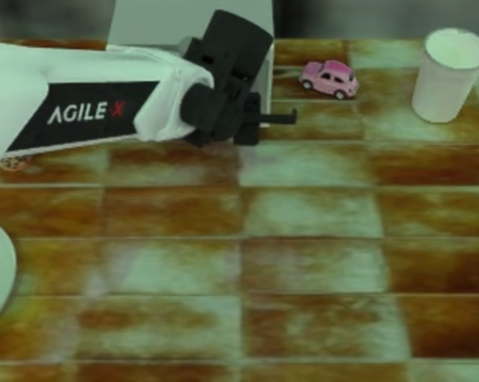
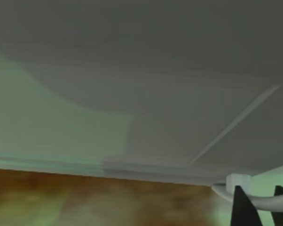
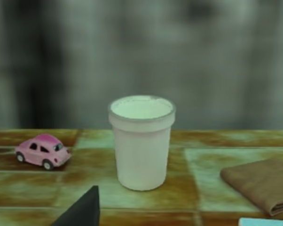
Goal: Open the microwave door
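Left arm: white casing with a black panel lettered AGILEX, reaching from the top view's left edge across the far left part of the desk (image 1: 303,239), a surface of rust-brown and pale green tiles. Left gripper (image 1: 281,118): black, at the microwave's front right corner, one finger pointing toward the right; in the left wrist view two dark fingertips (image 2: 242,207) stand apart on either side of a pale curved bar, probably the door handle (image 2: 254,200), with a small white block just above it; whether they press on the bar cannot be told. Microwave (image 1: 144,22): light grey-white box at the far edge of the desk, left of centre, largely covered by the arm in the top view. Microwave door (image 2: 169,122): pale grey panel filling most of the left wrist view, a greenish tint over one part, its lower edge just above the desk; whether it is ajar cannot be told. Small round object (image 1: 13,164): at the left edge, partly under the arm, kind unclear. Pink toy car (image 1: 329,79): right of the microwave, near the far edge. White cup (image 1: 449,74): upright, at the far right, well apart from the car. Brown folded cloth (image 3: 261,183): near the cup, seen only in the right wrist view. Right gripper: one dark tip at the right wrist view's edge, state cannot be told.
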You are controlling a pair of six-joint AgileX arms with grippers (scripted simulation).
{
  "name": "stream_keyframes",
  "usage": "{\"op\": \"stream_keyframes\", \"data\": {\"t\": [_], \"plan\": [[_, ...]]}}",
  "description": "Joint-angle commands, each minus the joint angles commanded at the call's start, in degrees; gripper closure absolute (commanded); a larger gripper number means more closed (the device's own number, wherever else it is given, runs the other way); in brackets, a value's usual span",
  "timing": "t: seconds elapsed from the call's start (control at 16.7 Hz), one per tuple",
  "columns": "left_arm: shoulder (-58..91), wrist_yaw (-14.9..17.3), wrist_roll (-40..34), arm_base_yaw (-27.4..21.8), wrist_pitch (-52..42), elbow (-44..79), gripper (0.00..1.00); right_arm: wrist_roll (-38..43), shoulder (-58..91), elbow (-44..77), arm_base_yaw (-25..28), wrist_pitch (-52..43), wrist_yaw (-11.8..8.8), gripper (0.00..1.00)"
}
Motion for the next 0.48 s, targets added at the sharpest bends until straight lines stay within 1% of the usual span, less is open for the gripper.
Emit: {"op": "stream_keyframes", "data": {"t": [0.3,0.48], "plan": [[0.0,0.0,0.0,0.0,0.0,0.0,1.0,0.0,0.0,0.0,0.0,0.0,0.0,0.0],[-0.15,0.7,0.26,-0.27,0.32,-0.56,1.0,0.0,0.0,0.0,0.0,0.0,0.0,0.0]]}}
